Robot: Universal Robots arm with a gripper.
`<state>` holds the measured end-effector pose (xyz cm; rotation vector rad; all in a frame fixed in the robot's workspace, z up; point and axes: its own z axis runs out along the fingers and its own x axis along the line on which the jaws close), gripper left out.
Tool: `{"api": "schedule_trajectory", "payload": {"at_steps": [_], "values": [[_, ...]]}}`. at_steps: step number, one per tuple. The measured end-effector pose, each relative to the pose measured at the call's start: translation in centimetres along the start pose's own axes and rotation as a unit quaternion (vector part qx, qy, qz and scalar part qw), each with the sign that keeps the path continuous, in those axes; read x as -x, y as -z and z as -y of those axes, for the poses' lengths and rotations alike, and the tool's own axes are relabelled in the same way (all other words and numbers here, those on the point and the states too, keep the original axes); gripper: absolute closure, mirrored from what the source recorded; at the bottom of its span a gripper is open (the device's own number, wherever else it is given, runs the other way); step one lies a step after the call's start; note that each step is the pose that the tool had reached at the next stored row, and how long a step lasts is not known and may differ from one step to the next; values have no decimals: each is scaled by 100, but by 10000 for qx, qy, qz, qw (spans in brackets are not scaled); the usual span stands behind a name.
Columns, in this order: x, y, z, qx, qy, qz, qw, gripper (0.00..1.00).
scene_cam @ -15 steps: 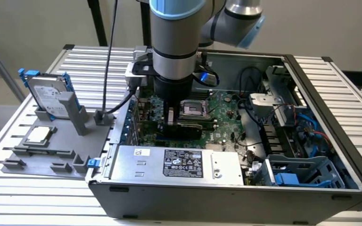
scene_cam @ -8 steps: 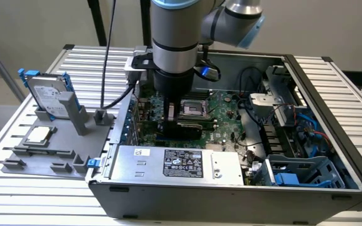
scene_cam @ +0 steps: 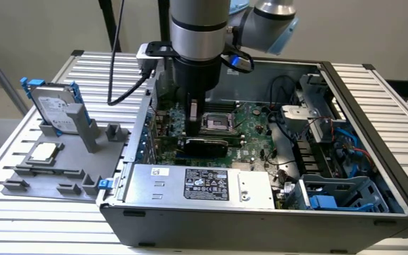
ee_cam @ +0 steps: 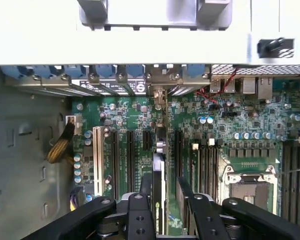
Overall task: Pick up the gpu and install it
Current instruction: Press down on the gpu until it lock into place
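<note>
Green-edged gpu [ee_cam: 158,192] stands on edge, between the part-open black fingers [ee_cam: 140,210] of the hand [ee_cam: 162,207], over the motherboard [ee_cam: 135,117] slots inside the open case [scene_cam: 374,111], with the drive [scene_cam: 51,109] at nine o'clock outside.

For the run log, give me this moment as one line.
step: install gpu | gripper: part open around gpu, edge-on | position: over motherboard expansion slots, inside computer case
</note>
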<state>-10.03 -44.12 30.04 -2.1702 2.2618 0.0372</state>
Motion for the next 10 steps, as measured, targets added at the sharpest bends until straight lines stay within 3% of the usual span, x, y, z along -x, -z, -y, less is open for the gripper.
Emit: {"api": "schedule_trajectory", "payload": {"at_steps": [1,3,6,10], "values": [[1,32,1,3,0,-1,10000,68],[1,49,2,7,0,0,10000,81],[1,49,3,7,0,1,10000,89],[1,50,3,7,0,0,10000,89]]}}
